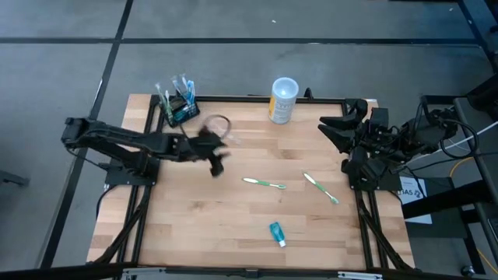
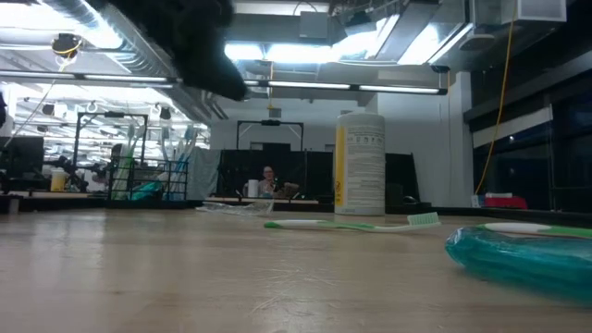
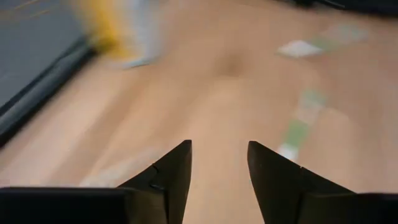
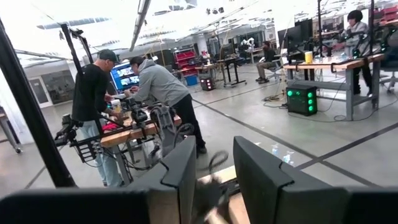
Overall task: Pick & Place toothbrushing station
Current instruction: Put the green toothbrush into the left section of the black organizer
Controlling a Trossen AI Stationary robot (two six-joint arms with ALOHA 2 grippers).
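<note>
No writing can be read anywhere. The white-and-yellow cup (image 2: 361,164) carries print down its side, but it is too small to make out.

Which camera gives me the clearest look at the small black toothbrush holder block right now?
The high view: the small black toothbrush holder block sits at the table's far-left corner with brushes standing in it. In the low view I can't make it out; neither wrist view shows it.

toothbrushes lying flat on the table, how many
2. One green toothbrush lies near the table's middle; the other green toothbrush lies to its right, angled. More stand upright in the black holder at the back left corner; those are not counted.
</note>
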